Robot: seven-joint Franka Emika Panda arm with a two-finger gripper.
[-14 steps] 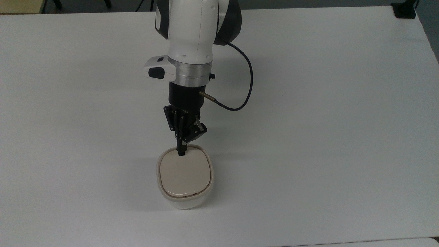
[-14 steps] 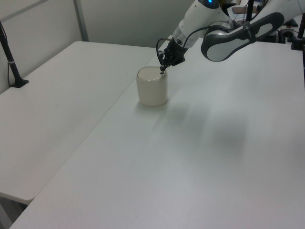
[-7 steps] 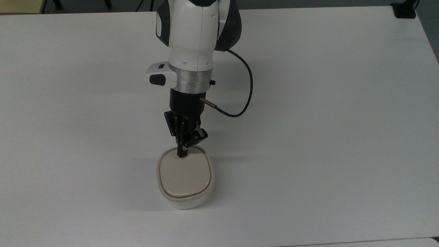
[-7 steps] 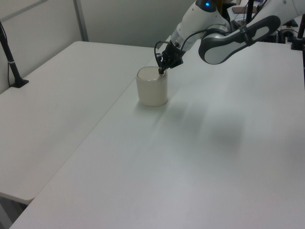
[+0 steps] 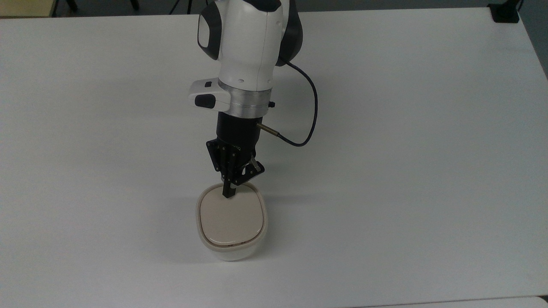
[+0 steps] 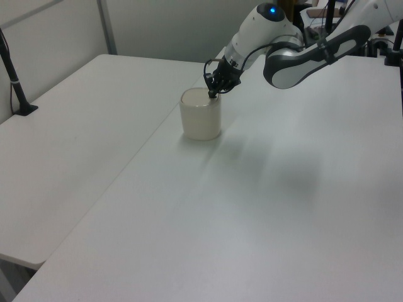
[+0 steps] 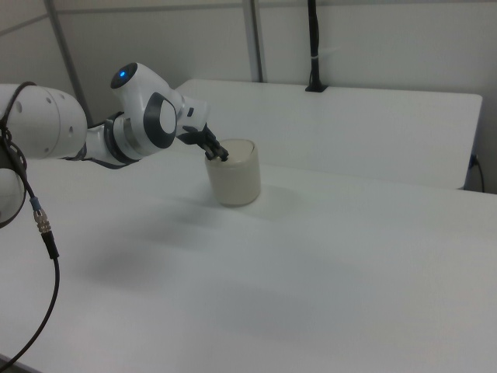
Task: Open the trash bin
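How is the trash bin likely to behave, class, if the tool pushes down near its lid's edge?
The trash bin looks squat and flat-based, so it probably won't roll. Its glossy lid may let the tool slip. It seems small and light, so an off-centre push could shift it.

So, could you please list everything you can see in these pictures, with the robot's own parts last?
trash bin: one, white body with a beige lid, standing on the table below the arm in the top view.
table: two, white, pushed together edge to edge in the left view.
black post: one, clamped at the far table edge in the right view.
cable: one, dark, looping from the wrist.
arm: one, white and dark grey.
hand: one, black, fingers together, tips at the lid's edge nearest the arm.
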